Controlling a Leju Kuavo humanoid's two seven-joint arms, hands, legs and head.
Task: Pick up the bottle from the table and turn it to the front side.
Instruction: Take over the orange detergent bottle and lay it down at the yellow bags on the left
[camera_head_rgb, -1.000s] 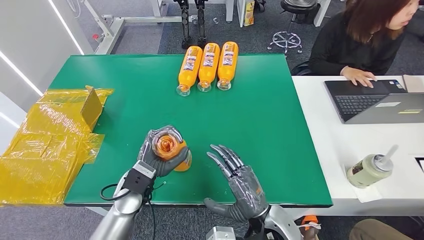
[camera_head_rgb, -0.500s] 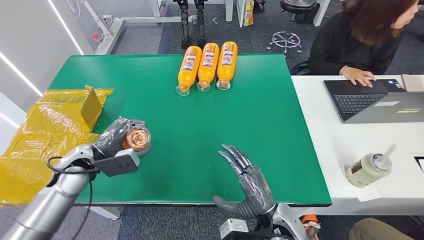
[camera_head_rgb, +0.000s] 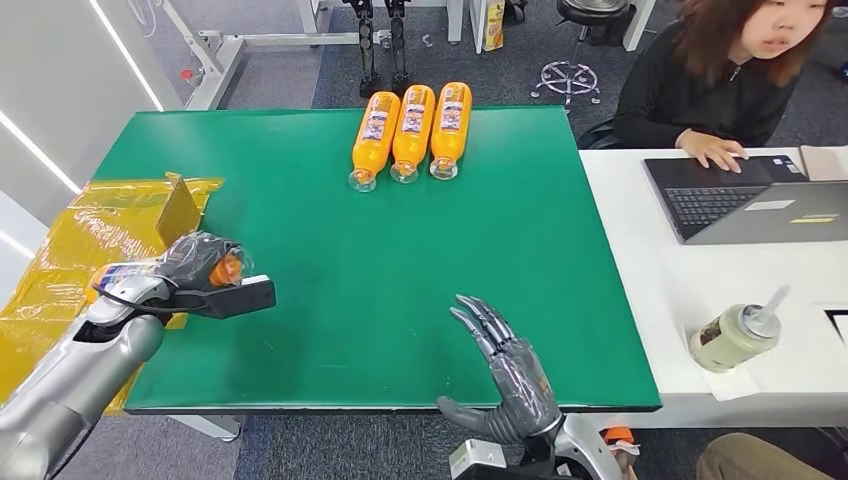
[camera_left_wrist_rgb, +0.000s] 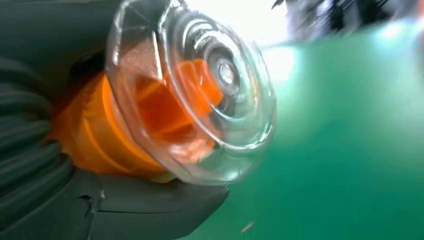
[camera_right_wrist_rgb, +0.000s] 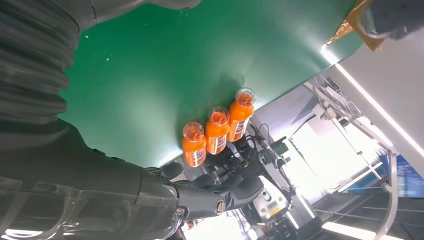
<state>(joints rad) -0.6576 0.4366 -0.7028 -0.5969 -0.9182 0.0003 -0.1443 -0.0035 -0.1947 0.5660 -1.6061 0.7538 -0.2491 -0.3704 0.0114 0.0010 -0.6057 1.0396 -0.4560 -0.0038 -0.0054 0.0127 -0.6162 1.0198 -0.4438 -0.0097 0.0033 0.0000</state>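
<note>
Over left table edge, left hand (camera_head_rgb: 195, 262) grips orange bottle (camera_head_rgb: 228, 270), carried further left than half second ago, now beside yellow wrapping (camera_head_rgb: 70, 262). Bottle body mostly hidden by fingers; clear cap visible. Right hand (camera_head_rgb: 515, 378) empty, fingers spread, near front edge. Green table (camera_head_rgb: 420, 260); three bottles (camera_head_rgb: 412, 132) at far edge.

A robotics lab set up in office space: a green table (camera_head_rgb: 420, 250) stands on grey carpet, with a white desk (camera_head_rgb: 700, 300) butted against its right side. At that desk a person (camera_head_rgb: 730, 80) works on an open laptop (camera_head_rgb: 745, 205), a lidded drink cup (camera_head_rgb: 735, 338) near the desk's front edge. Beyond the table's far edge stand the legs of a metal test frame (camera_head_rgb: 250, 45) and a stool's star-shaped base (camera_head_rgb: 568, 78). White wall panels with lit strips flank the table's left.
</note>
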